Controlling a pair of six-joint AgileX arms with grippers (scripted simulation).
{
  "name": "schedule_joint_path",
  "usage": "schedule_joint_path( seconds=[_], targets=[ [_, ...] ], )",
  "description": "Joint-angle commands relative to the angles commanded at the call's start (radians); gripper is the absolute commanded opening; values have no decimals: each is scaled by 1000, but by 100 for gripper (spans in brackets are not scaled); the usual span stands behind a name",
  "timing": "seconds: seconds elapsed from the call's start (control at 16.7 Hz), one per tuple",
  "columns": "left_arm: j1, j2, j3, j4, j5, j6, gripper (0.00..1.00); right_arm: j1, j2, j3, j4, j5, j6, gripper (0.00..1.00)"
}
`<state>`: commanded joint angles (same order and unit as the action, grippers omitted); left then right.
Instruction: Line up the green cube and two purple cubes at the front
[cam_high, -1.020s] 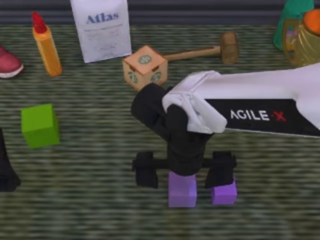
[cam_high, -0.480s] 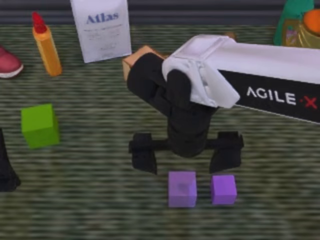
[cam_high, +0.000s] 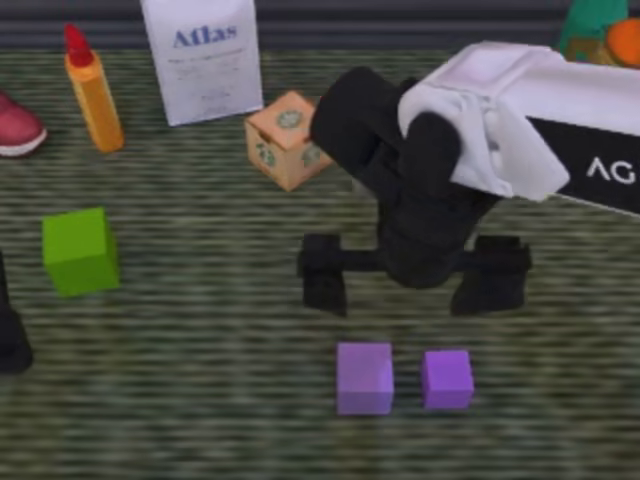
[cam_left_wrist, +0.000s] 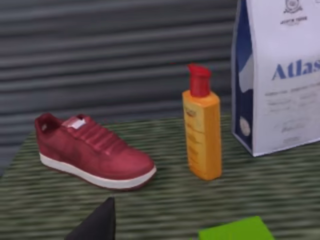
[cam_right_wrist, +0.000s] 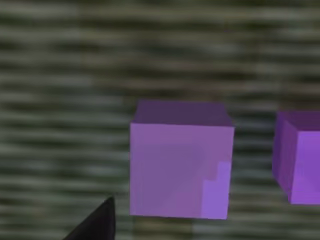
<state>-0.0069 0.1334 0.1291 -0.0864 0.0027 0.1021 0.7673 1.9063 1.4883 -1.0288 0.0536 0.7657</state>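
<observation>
Right gripper (cam_high: 412, 285) hangs over the middle of the table with fingers spread wide and nothing between them, above and just behind the two purple cubes. The paler lavender cube (cam_high: 364, 377) and the smaller vivid violet cube (cam_high: 447, 379) rest on the table near its front edge, side by side with a narrow gap between them, the violet one to the right. In the right wrist view the lavender cube (cam_right_wrist: 181, 162) sits squarely on the woven green table (cam_right_wrist: 65, 100), with the violet cube (cam_right_wrist: 299, 157) cut off at the frame edge.

The green cube (cam_high: 79, 250) stands well apart on the left side of the table, farther back than the purple pair and out of line with them.

Left gripper (cam_high: 10, 340) sits at the left edge, only partly in view; whether it is spread or closed cannot be told. It appears to have just begun to move.

Behind stand a red shoe (cam_left_wrist: 92, 152), an orange bottle (cam_left_wrist: 202, 131), a white Atlas bag (cam_high: 203, 58) and a tan emblem cube (cam_high: 288, 138)
</observation>
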Motion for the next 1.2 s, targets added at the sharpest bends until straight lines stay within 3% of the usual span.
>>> schedule_joint_path(
  seconds=[0.36, 0.6, 0.84, 1.2],
  targets=[
    [-10, 461, 376, -252, -2, 289, 100, -174, -405, -360, 186, 51, -192, 100],
    [-19, 895, 673, -466, -3, 525, 100, -317, -744, -677, 344, 59, -348, 100],
    [-31, 1296, 963, -679, -4, 761, 100, -466, -1112, -994, 526, 44, -500, 100],
    [-44, 1745, 1324, -920, -2, 1040, 100, -659, -1631, -1350, 821, -7, -680, 100]
  ],
)
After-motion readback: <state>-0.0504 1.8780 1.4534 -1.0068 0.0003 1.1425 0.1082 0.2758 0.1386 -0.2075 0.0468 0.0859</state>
